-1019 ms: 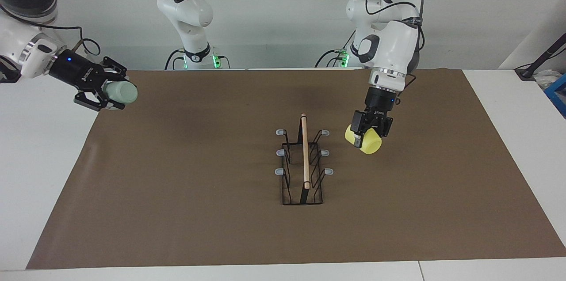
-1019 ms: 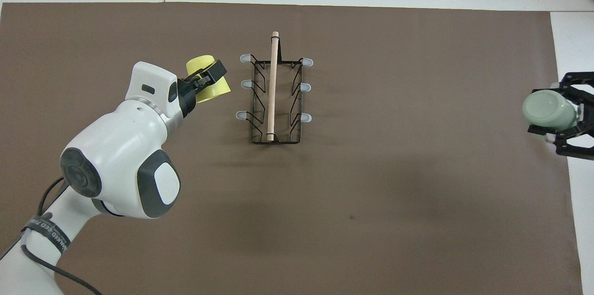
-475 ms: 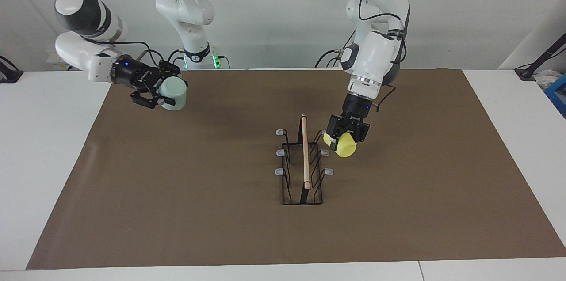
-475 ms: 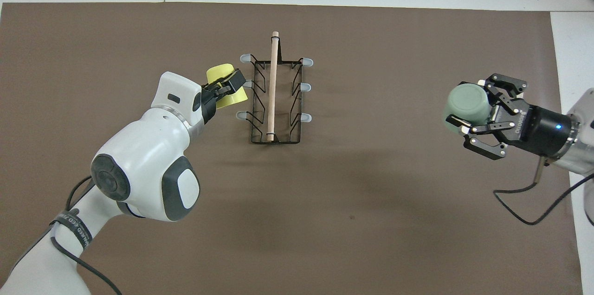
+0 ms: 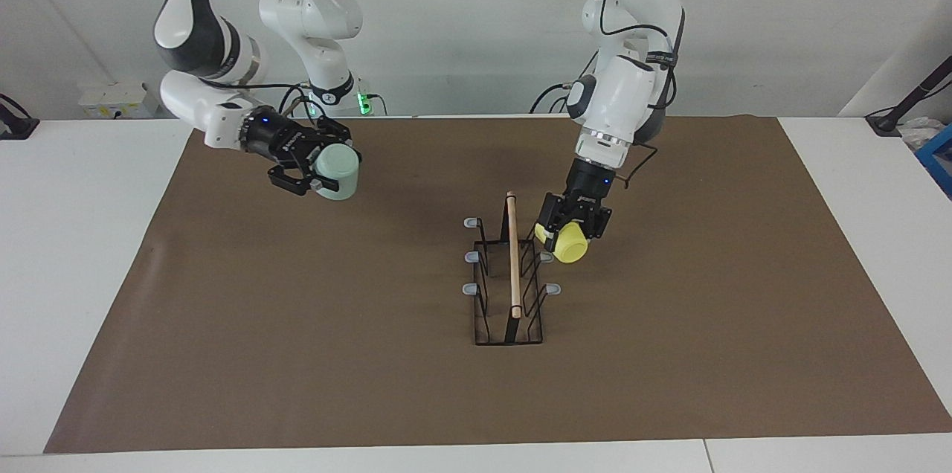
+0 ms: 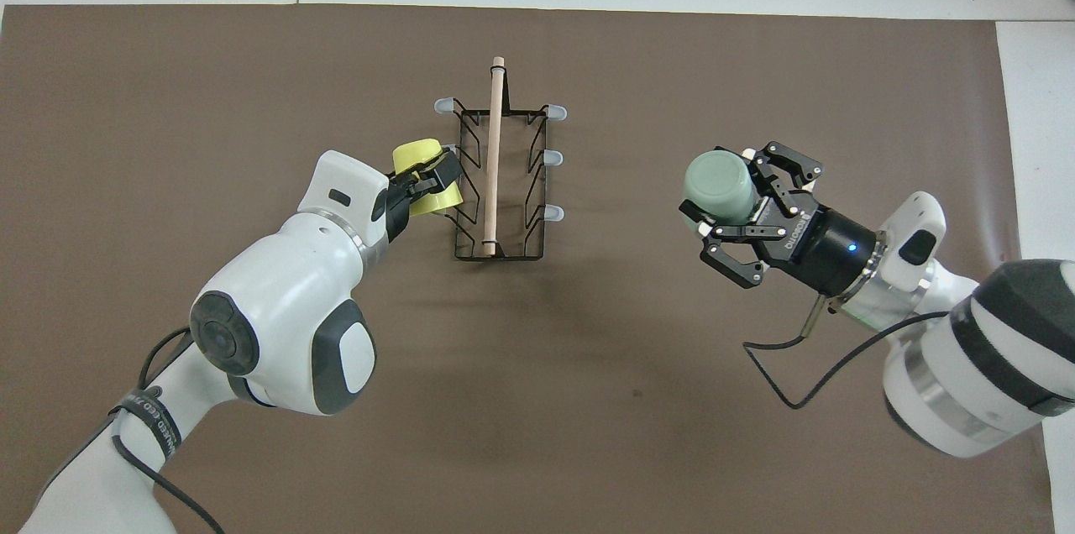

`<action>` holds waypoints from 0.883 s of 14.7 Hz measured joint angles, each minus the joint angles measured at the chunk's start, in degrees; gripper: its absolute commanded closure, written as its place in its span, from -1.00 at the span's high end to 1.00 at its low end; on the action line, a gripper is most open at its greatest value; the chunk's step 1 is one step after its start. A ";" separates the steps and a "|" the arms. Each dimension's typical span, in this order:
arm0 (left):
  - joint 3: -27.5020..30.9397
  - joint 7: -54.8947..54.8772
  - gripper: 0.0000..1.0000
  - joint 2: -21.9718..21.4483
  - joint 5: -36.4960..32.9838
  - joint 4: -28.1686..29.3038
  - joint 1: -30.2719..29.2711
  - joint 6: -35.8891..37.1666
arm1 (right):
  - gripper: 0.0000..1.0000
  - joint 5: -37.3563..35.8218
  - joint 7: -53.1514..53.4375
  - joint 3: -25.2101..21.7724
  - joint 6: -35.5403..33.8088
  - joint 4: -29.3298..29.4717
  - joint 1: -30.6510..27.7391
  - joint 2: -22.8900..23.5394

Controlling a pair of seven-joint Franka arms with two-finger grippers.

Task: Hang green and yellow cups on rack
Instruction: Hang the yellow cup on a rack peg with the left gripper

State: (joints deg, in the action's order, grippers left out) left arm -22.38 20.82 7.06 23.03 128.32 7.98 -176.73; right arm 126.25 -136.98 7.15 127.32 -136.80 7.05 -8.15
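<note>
**Desk:** Overhead view first. Where do the cups stand?

**Photographer:** Neither stands anywhere. The left claw is clamped on the yellow cup, tipped on its side over the rack's edge toward the left arm's end of the table, right at the middle prong there. The right claw grips the green cup, held upside down, over the brown mat, well apart from the rack toward the right arm's end.

**Desk:** And from across the table?

**Photographer:** Same story. The yellow cup hangs in the left claw just beside the rack; whether it touches a prong I cannot tell. The green cup rides in the right claw, clear of the mat.

**Desk:** How will the cups handle?

**Photographer:** My guess: light, stiff plastic, smooth and tapered, so liable to slip (no handle to catch). Holding around the outside of the body, as both claws appear to do, leaves the mouth free for a prong.

**Desk:** Rack status?

**Photographer:** All visible prongs bare; nothing hung yet.
</note>
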 measured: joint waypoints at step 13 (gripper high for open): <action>0.38 2.88 1.00 -4.86 0.00 0.04 -0.41 13.99 | -1.00 20.78 -12.00 -0.64 -0.79 6.83 7.58 9.77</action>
State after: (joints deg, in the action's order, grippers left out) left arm -22.00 23.71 2.20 23.03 128.37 7.56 -162.73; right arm 147.03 -148.98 6.50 126.53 -129.97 14.63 1.62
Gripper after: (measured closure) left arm 0.000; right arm 0.335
